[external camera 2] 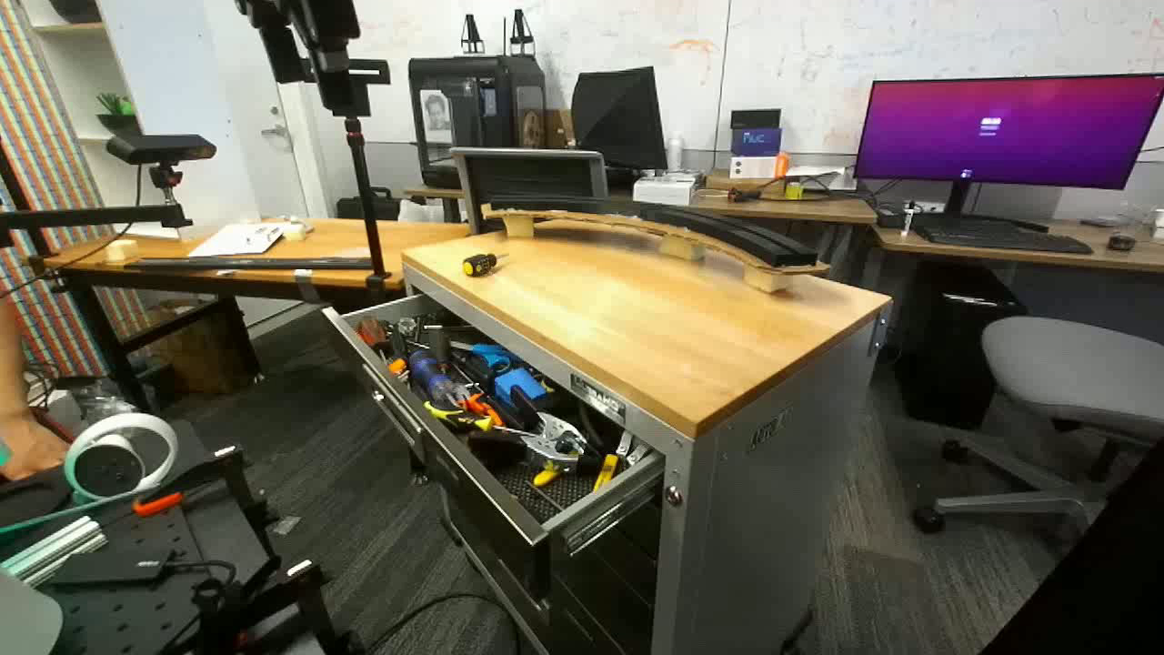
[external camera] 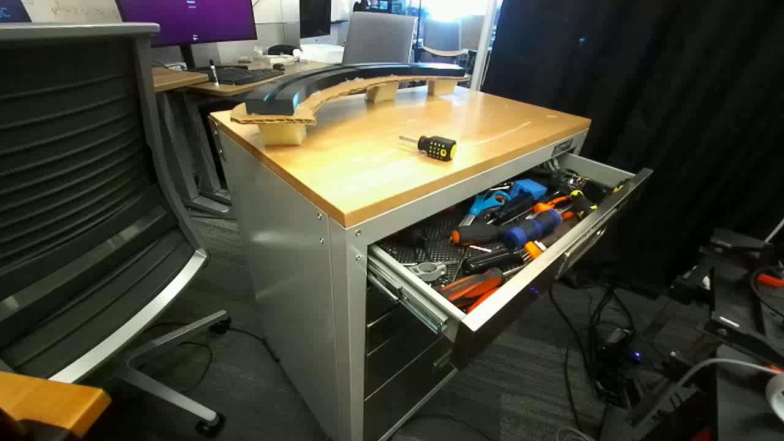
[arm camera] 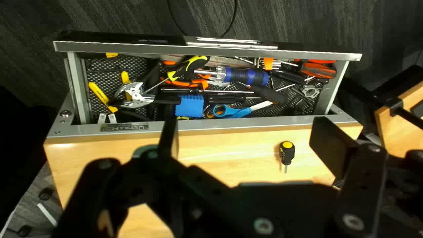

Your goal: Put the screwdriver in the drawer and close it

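The screwdriver, stubby and black with yellow dots and a yellow end cap, lies on the wooden top of the grey cabinet. It shows in both exterior views (external camera: 438, 148) (external camera 2: 479, 265) and in the wrist view (arm camera: 287, 152). Its handle end faces the drawer side. The shallow top drawer (external camera: 520, 278) (external camera 2: 473, 466) (arm camera: 158, 48) is pulled out and full of tools. In the wrist view my gripper (arm camera: 244, 135) is open and empty above the cabinet top. The screwdriver appears between its fingers, closer to the right-hand one, and is not touched.
A long curved black piece on cardboard (external camera: 343, 76) (external camera 2: 727, 232) stands on foam blocks along the back of the cabinet top. A thin black stand (external camera 2: 364, 191) rises beside the cabinet. An office chair (external camera: 79, 184) is close to the cabinet's end. A person's hand (external camera 2: 36, 446) shows at an edge.
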Available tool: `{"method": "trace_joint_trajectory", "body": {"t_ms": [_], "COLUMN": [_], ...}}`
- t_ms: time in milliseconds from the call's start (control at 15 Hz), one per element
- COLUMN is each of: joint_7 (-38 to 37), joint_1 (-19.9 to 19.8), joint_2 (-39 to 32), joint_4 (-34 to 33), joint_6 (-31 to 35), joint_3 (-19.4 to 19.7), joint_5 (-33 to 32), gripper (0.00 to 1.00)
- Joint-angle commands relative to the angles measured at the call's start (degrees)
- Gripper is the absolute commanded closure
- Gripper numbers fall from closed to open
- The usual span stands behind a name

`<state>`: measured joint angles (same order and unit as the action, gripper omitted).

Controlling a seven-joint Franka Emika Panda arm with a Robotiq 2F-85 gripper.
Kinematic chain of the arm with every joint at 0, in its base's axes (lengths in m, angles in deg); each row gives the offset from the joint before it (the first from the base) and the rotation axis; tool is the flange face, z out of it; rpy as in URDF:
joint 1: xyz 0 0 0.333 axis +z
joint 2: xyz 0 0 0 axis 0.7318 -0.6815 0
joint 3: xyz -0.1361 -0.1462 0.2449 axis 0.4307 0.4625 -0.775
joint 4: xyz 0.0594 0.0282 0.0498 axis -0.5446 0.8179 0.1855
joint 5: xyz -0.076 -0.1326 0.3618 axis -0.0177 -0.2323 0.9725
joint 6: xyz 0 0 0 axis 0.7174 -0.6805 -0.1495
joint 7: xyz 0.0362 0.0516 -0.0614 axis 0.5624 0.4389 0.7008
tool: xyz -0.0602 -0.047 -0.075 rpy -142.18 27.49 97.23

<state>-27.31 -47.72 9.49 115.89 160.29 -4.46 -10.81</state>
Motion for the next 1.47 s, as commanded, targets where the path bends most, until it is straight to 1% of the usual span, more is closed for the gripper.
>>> {"method": "trace_joint_trajectory", "body": {"t_ms": [0, 1133, 1267, 1400], "joint_7": [0.67, 0.66, -2.40, -4.55], "joint_1": [-1.06, -1.05, -1.26, 1.16], "joint_2": [-0.22, 0.04, -0.20, -0.21], "joint_4": [-0.32, -0.66, 1.36, 4.45], "joint_6": [-0.17, -0.17, 5.07, 12.46], "joint_3": [-0.75, -0.74, -1.49, -4.50], "joint_5": [0.69, 0.69, 2.62, 6.17], "gripper": [0.00, 0.00, 0.00, 0.00]}}
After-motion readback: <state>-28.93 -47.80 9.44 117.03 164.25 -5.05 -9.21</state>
